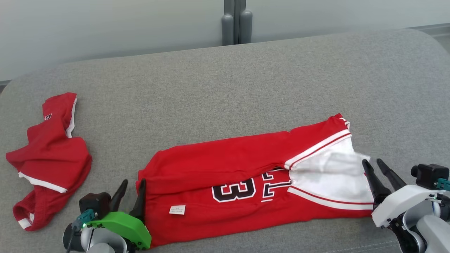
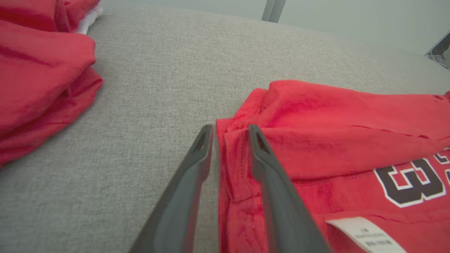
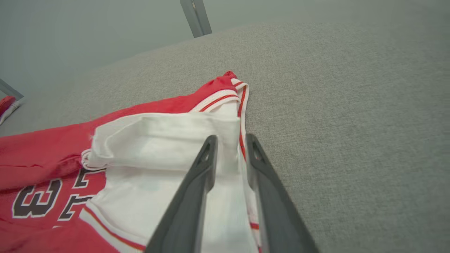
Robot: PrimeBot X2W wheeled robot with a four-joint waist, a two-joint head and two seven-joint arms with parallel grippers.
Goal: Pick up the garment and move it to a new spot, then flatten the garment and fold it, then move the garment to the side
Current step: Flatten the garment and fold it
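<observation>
garment [image 1: 225, 165]: red body; white side panel edged with white-and-red striped trim; black numeral 3 with white outline. label [image 1: 177, 209]: white with grey print. second garment [image 1: 49, 154]: red, white trim. cushioned surface [image 1: 246, 88]: plain mid-grey weave. left gripper [image 1: 133, 183]: green housing, dark grey fingers. right gripper [image 1: 372, 162]: white housing, dark grey fingers. wall [image 1: 105, 28]: pale grey, unpatterned.
</observation>
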